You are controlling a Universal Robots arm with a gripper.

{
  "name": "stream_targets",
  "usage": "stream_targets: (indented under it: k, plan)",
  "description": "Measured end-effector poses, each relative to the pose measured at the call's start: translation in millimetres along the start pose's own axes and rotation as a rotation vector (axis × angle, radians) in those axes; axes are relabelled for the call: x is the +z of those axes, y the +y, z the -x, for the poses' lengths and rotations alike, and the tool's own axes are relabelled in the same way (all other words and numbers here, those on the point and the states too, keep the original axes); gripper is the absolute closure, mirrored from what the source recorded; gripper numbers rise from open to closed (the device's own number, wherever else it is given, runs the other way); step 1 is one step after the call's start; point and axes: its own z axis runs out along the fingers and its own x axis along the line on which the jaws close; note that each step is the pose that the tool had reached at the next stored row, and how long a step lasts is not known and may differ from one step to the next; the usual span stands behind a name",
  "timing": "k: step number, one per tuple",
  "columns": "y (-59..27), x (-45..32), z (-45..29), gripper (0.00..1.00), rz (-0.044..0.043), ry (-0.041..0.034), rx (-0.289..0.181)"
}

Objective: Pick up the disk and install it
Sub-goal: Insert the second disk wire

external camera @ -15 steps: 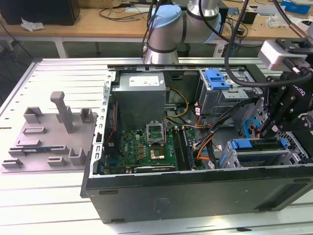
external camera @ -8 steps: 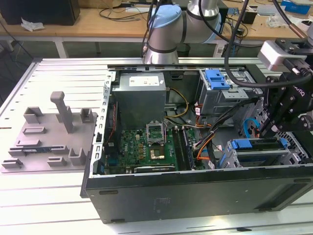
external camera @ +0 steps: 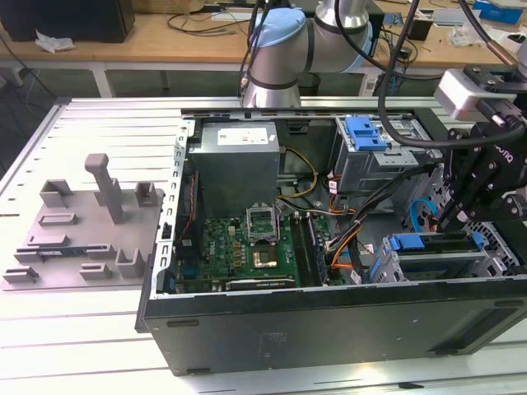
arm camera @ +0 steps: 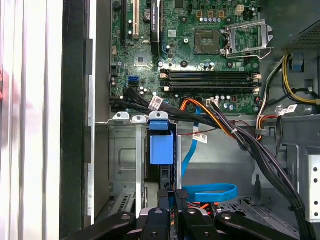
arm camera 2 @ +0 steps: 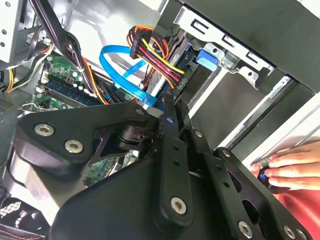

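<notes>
Nearest the cam is the gripper (arm camera 2: 167, 107), its black linkages large in both wrist views. It's nearly closed, but you can't tell whether it's clamped on something.

Scanning the exterior view from its left: the grey fixture (external camera: 90, 230) has no drive on it. Next comes the open PC case (external camera: 329, 329) with the mobo (external camera: 247, 247), then the drive cage (arm camera: 125, 160) at the exterior view's right.

The disk (arm camera: 161, 147) stands on edge in that cage, blue bracket showing, so pickup looks done and the install is prob. well along. Whether it's fully seated isn't clear. The gripper sits just beside the disk's cable end, contact unclear. A person's hand (arm camera 2: 295, 165) rests outside the case.
</notes>
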Motion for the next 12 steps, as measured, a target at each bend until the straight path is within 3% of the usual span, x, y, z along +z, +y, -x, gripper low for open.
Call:
stream_targets:
  k: [12]
  plan:
    - [-0.8,0.9,0.0,0.84,0.0000,0.0000,0.000]
